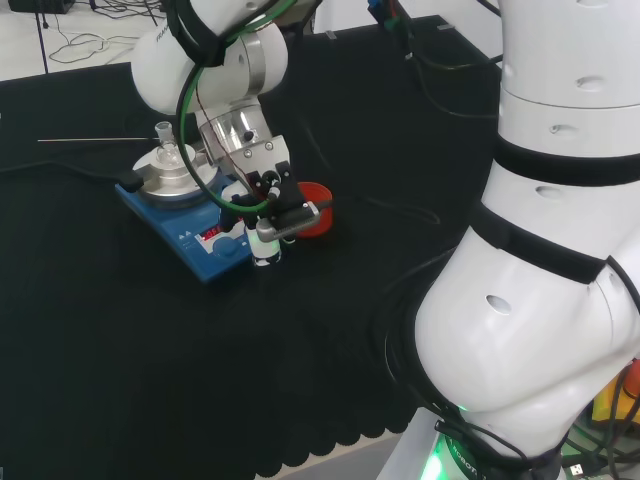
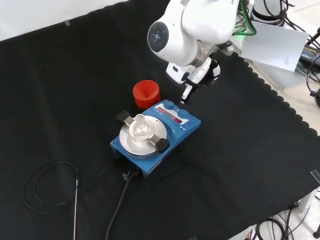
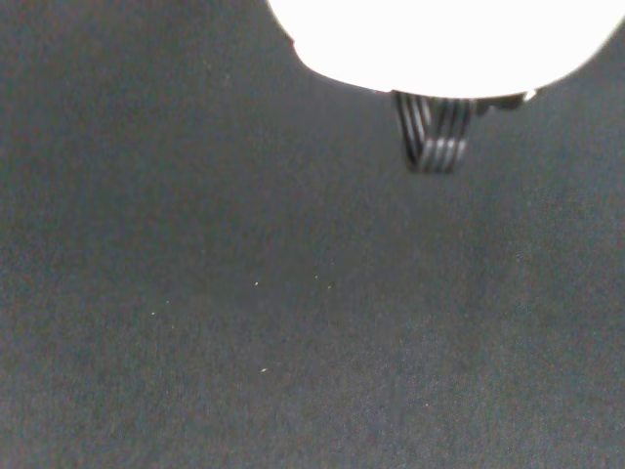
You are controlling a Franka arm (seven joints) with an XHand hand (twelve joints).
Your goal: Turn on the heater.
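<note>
The heater [image 1: 170,222] is a blue box with a round silver plate, and a small clear flask [image 1: 168,150] is clamped on top. In the front view its front panel [image 2: 176,119] carries a red lit display and two blue knobs [image 2: 183,114]. My hand [image 1: 262,205] hangs over the panel end of the heater with one straight finger [image 1: 265,245] pointing down beside the knobs. From the front, that finger [image 2: 186,93] ends just above and behind the knobs; I cannot tell whether it touches. The wrist view has a blurred white part of the hand [image 3: 439,39] over black cloth.
A red ribbed ring stand [image 2: 146,93] sits on the cloth right behind the heater's panel, close to the hand. A black cable [image 2: 117,210] and a thin rod [image 2: 75,205] trail from the heater's far end. The cloth's scalloped edge [image 2: 280,100] runs along the right.
</note>
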